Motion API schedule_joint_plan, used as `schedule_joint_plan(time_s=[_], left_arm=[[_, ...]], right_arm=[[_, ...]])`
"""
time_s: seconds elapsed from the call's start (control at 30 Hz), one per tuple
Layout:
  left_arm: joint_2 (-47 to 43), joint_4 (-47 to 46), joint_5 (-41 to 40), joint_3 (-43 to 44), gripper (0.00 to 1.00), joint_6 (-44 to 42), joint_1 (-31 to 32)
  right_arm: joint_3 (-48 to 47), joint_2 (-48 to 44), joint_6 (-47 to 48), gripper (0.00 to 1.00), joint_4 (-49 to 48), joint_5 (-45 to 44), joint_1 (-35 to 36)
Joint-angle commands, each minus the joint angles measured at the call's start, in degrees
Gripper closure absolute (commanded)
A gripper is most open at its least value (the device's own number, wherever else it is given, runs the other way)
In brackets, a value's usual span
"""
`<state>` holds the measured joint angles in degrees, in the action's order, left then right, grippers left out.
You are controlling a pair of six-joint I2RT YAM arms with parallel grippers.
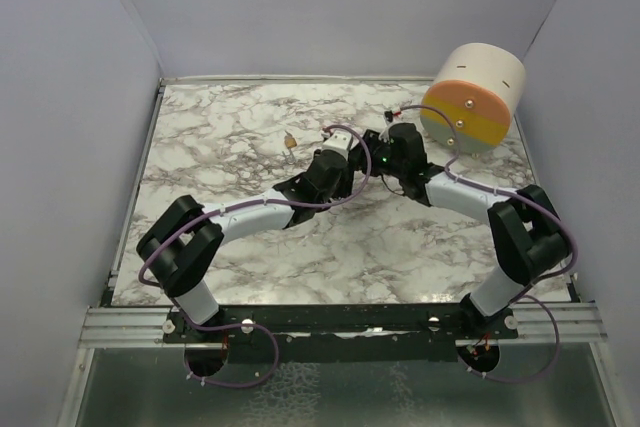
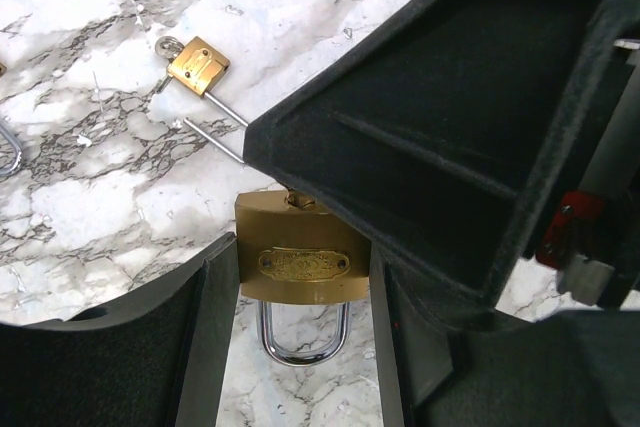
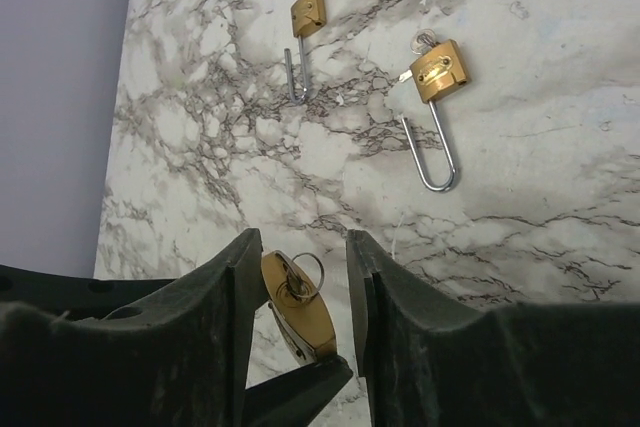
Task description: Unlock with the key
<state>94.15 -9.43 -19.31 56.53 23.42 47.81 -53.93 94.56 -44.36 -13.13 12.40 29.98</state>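
Note:
A brass padlock (image 2: 300,259) is clamped between the fingers of my left gripper (image 2: 302,292), with its steel shackle (image 2: 303,342) pointing back toward the wrist. In the right wrist view the lock's keyhole end (image 3: 305,312) shows with a key (image 3: 297,282) and its ring stuck in it. My right gripper (image 3: 303,243) stands open around that end, with a gap between the key and its right finger. Its left finger is close against the lock body. In the top view the two grippers (image 1: 340,162) (image 1: 388,152) meet at mid-table.
Two other brass padlocks with long shackles lie on the marble (image 3: 308,13) (image 3: 441,71); both show in the left wrist view (image 2: 197,65), one only partly. A white cylinder with an orange and yellow face (image 1: 475,97) stands at the back right. Grey walls enclose the table.

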Motion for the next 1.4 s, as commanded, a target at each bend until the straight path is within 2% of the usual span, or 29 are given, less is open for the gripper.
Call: schedule_joint_plan(time_s=[0.0, 0.1, 0.33, 0.43, 0.7, 1.37], left_arm=[[-1.1, -6.8, -2.4, 1.1, 1.0, 2.3, -1.9], [-1.6, -5.5, -2.5, 1.0, 1.0, 2.7, -2.4], [-2.1, -1.4, -3.5, 3.5, 1.0, 5.0, -4.1], [-1.4, -0.6, -3.8, 5.8, 1.0, 6.2, -4.2], [1.1, 1.4, -1.3, 11.3, 1.0, 11.8, -4.2], [2.3, 2.2, -0.2, 11.3, 1.0, 12.6, -4.7]], right_arm=[[4.2, -4.8, -0.4, 0.55, -0.5, 1.1, 1.8], [6.0, -7.7, -0.6, 0.46, -2.0, -2.6, 0.6], [2.8, -9.3, 7.2, 0.43, 8.0, -10.7, -1.0], [1.3, -7.3, 9.9, 0.43, 12.3, -8.7, -0.9], [1.7, -4.6, 10.9, 0.43, 12.5, -4.2, -0.9], [-0.5, -5.0, 11.2, 0.43, 13.2, -1.3, -0.8]])
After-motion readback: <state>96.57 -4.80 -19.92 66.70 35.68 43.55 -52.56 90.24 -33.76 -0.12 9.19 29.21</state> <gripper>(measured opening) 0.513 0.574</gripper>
